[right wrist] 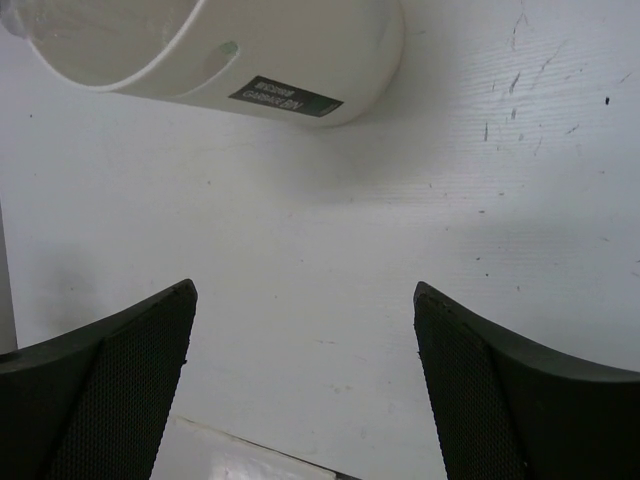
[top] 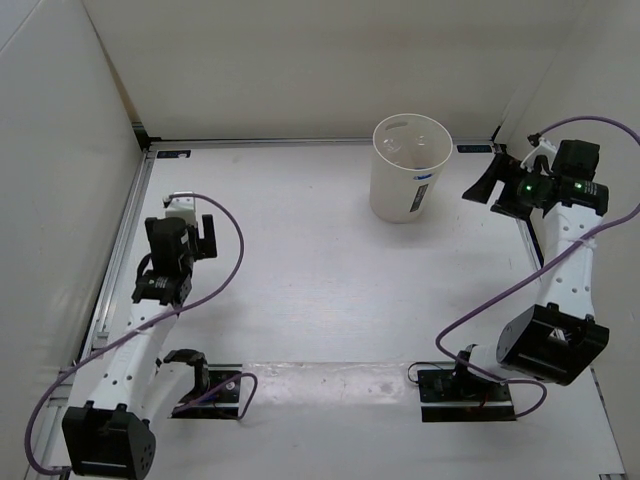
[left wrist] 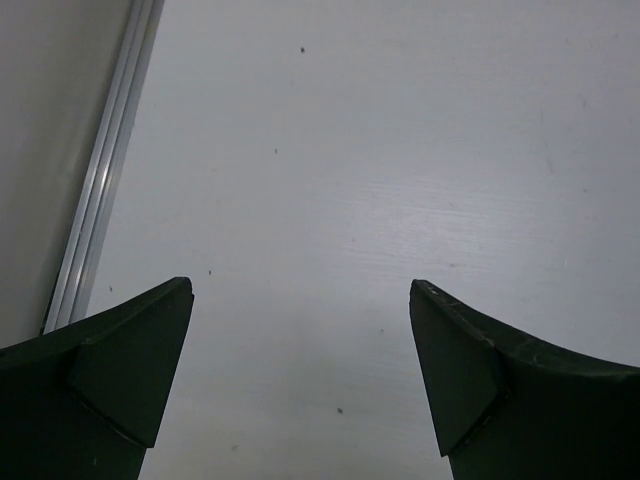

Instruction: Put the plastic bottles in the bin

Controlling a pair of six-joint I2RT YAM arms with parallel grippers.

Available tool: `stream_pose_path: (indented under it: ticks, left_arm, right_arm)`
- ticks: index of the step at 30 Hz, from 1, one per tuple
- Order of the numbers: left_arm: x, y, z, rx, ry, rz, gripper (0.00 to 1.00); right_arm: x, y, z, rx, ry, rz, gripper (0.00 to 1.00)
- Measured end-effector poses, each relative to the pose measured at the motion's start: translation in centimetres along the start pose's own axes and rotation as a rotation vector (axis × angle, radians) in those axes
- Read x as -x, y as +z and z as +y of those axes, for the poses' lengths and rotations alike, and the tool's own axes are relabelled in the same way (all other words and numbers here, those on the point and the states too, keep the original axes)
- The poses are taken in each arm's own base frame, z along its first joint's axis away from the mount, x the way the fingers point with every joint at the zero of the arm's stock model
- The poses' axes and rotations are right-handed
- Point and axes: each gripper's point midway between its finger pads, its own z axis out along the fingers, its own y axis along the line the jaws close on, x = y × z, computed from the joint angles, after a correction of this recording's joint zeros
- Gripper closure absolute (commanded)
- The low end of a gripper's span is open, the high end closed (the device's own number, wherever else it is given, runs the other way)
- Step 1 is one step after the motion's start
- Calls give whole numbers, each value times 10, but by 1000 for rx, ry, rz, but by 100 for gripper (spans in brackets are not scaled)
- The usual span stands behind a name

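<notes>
The bin (top: 408, 195) is a tall cream-white bucket standing upright at the far middle-right of the table. Through its open top I see faint clear plastic bottles (top: 398, 148), too dim to count. The right wrist view shows the bin's wall (right wrist: 290, 45) and its dark label (right wrist: 285, 97) at the top. My right gripper (top: 487, 185) hovers just right of the bin, open and empty (right wrist: 304, 287). My left gripper (top: 186, 228) is far off on the left side, also open with only bare table between its fingers (left wrist: 302, 285).
An aluminium rail (top: 125, 250) runs along the table's left edge and appears in the left wrist view (left wrist: 100, 180). White walls enclose the table. Two black mounts (top: 205, 392) (top: 465, 392) sit near the front edge, with a glossy strip (top: 330, 375) between them.
</notes>
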Motion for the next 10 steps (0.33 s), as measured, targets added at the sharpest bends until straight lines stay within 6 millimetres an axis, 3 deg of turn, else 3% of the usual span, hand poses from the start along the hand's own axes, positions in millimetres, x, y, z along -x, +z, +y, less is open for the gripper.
stream_pose_path:
  ticks: [10]
  left_arm:
    - [-30, 19, 1, 21, -46, -66, 0]
  right_arm:
    - [-25, -10, 7, -37, -71, 27, 10]
